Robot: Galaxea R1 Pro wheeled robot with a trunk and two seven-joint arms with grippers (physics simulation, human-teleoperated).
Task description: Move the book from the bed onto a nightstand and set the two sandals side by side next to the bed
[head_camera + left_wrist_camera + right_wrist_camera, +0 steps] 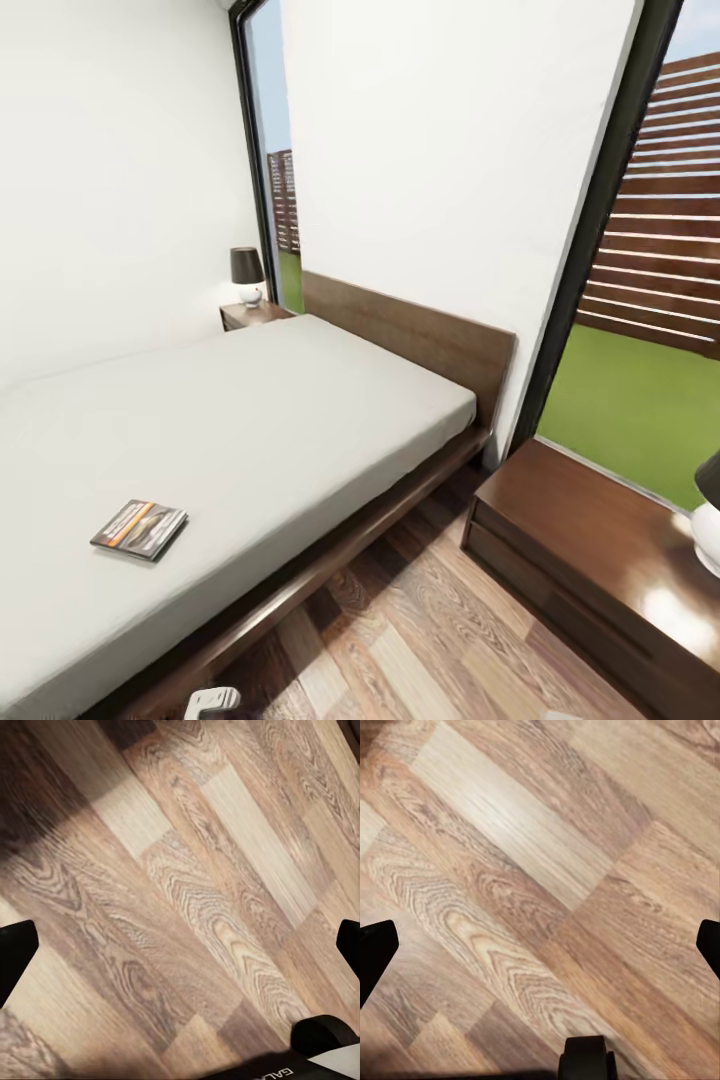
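The left end effector [180, 945] has its two dark fingertips [15, 956] spread wide apart, with nothing between them; below it lies only the wood plank floor [187, 870]. The right end effector [540, 945] is likewise spread wide and carries nothing, hanging over the same plank floor.

From the head view, the book [140, 528] lies flat on the pale grey mattress of the bed [260, 420], near the edge closest to the camera. Its cover is dark with an orange band. The bed has a dark wooden frame and a flat headboard. One nightstand [600, 545] stands just beside the bed on the near side, its top glossy. The other nightstand [252, 314] stands at the far side, carrying a small lamp [247, 275] with a dark shade.
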